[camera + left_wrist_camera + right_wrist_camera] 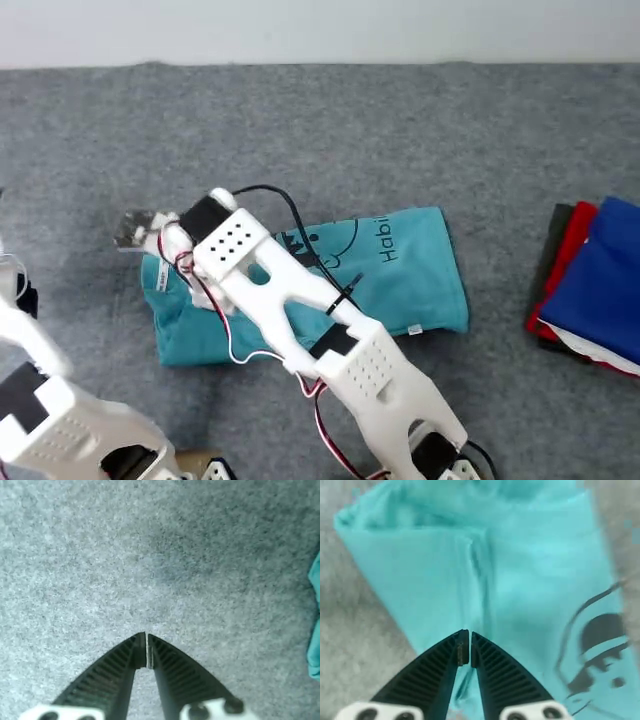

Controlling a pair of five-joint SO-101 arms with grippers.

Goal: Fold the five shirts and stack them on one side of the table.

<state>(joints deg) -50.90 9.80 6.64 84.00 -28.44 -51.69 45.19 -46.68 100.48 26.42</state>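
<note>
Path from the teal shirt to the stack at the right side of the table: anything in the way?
Nothing visible. Bare grey table lies between the teal shirt and the stack of folded shirts. The right pincer is shut, above the shirt's fabric.

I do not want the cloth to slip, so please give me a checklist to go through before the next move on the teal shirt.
1. Is the right gripper above the teal shirt? Ok.
2. Is the right gripper open for a grasp? Not ok: it is shut.
3. Is cloth pinched between its tips? Cannot tell.
4. Is the left gripper clear of the shirt? Ok: it is shut over the bare grey table.
5. Does the teal shirt lie smooth? Not ok: it is bunched at the end near the right gripper.
6. Is the stack apart from the teal shirt? Ok.
</note>
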